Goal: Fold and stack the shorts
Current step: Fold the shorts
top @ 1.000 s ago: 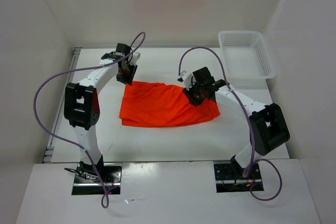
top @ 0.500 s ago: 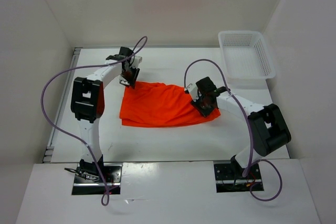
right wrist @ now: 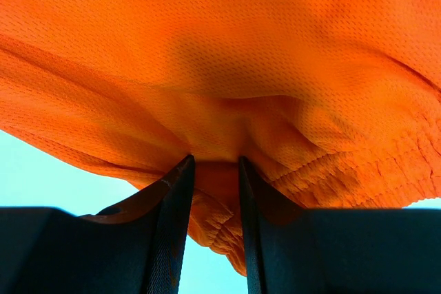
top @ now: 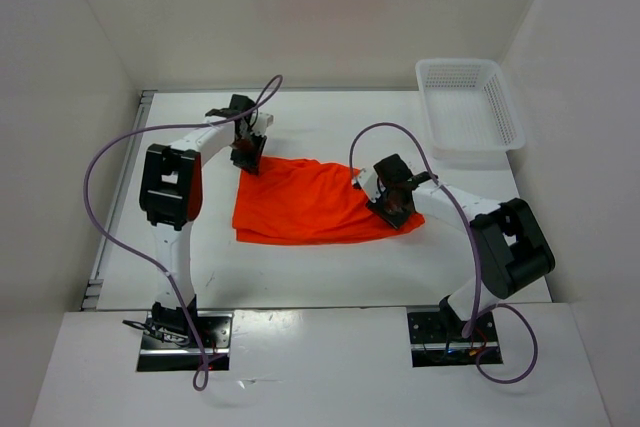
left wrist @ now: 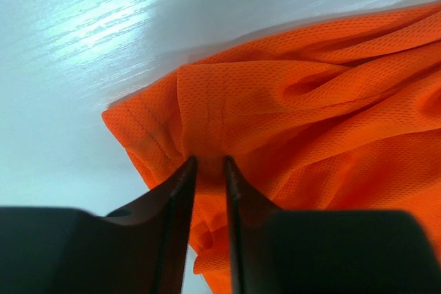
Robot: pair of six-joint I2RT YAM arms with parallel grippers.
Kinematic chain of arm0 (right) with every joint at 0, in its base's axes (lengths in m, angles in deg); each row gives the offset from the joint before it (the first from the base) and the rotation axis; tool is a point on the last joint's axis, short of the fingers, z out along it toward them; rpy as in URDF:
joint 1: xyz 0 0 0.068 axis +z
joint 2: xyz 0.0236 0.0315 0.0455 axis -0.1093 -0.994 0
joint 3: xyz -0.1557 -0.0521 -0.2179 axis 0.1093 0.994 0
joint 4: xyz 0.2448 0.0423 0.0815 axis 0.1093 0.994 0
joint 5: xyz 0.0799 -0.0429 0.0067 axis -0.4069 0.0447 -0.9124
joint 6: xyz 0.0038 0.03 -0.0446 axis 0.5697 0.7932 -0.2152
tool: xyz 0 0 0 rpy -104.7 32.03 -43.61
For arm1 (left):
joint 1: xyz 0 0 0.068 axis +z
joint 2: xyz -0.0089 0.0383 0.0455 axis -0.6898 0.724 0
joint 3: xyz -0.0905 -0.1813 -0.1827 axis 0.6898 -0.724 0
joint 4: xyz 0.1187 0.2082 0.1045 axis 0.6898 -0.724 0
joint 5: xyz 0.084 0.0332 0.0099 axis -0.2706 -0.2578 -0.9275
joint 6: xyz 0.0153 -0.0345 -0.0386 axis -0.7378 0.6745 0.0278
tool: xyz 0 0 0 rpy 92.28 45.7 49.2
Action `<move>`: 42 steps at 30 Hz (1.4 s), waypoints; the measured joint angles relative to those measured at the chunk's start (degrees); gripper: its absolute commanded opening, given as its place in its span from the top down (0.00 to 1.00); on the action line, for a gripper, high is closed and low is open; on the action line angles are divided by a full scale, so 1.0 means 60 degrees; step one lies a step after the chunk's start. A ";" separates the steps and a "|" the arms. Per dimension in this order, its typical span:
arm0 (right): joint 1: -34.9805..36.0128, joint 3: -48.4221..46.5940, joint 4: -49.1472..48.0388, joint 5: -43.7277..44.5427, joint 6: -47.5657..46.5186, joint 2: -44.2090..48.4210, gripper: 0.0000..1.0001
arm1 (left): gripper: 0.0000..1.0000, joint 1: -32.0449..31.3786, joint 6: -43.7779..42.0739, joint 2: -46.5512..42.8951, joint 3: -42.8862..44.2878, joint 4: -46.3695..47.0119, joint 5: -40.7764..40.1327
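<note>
I saw left gripper [left wrist: 207, 163] clamping shorts [top: 305, 202] toward far-left corner of bench [top: 320, 117] | right gripper [right wrist: 215, 163] part open over their right-edge end | long axis spanned both arms

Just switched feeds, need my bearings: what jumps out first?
The bright orange mesh fabric shorts lie spread across the middle of the white table. The left gripper pinches their far left corner, the right gripper is part open at their right edge. A white plastic lattice basket sits in the far right corner.
</note>
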 measured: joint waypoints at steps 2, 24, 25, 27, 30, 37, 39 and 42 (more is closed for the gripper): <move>0.0000 0.0004 -0.0007 0.0036 -0.0102 -0.0004 0.62 | 0.77 0.0004 0.0015 0.0000 -0.0004 0.0007 0.0073; 0.0004 0.0208 -0.0492 0.0295 -0.0685 -0.0018 0.65 | 0.95 0.0758 0.0022 -0.1934 -0.0965 0.0168 -0.0058; 0.0004 0.0208 -0.0503 0.0295 -0.0692 -0.0018 0.65 | 0.93 0.0725 0.0018 -0.2014 -0.1002 0.0164 -0.0091; 0.0004 0.0208 -0.0506 0.0295 -0.0729 -0.0018 0.63 | 0.89 0.0699 0.0018 -0.2022 -0.1107 0.0197 -0.0146; 0.0004 0.0211 -0.0506 0.0299 -0.0780 -0.0018 0.60 | 0.81 0.0718 0.0011 -0.1891 -0.1450 0.0178 -0.0299; 0.0000 -0.0382 0.0036 0.0069 -0.0736 0.0036 0.48 | 0.61 0.0790 0.0000 -0.1377 -0.1545 0.0149 -0.0463; 0.0000 -0.0736 0.0117 -0.0095 -0.0674 0.0284 0.48 | 0.55 0.0816 0.0000 -0.1377 -0.1428 0.0117 -0.0466; 0.0000 -0.0962 0.0091 -0.0280 -0.0608 0.0984 0.47 | 0.54 0.0838 0.0007 -0.1388 -0.1202 0.0127 -0.0419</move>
